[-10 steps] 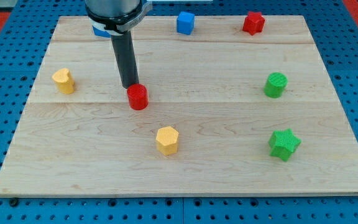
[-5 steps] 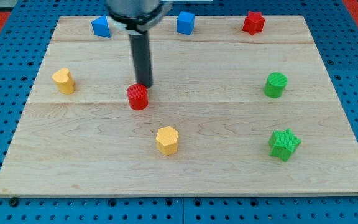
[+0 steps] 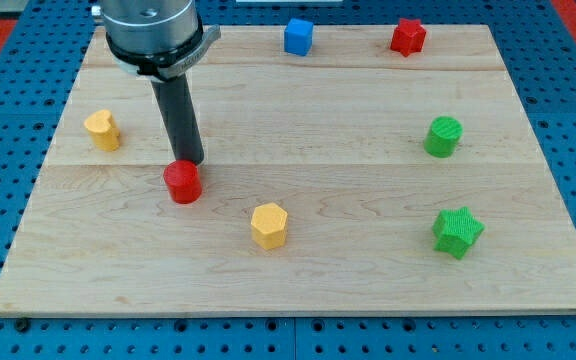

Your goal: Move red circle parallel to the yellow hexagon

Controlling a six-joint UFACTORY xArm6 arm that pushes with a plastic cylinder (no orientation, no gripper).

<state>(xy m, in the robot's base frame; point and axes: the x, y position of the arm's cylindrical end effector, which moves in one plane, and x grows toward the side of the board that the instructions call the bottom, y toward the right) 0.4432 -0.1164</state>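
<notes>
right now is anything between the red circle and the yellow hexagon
No. In the camera view only bare board separates the red circle from the yellow hexagon. My tip sits just above the circle, outside that stretch.

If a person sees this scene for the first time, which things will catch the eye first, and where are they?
The dark rod comes down from the view's top left, and my tip sits right behind the red circle, left of the board's centre. The yellow hexagon lies below and to the right of it. At the view's right edge stand a green cylinder and a green star.
</notes>
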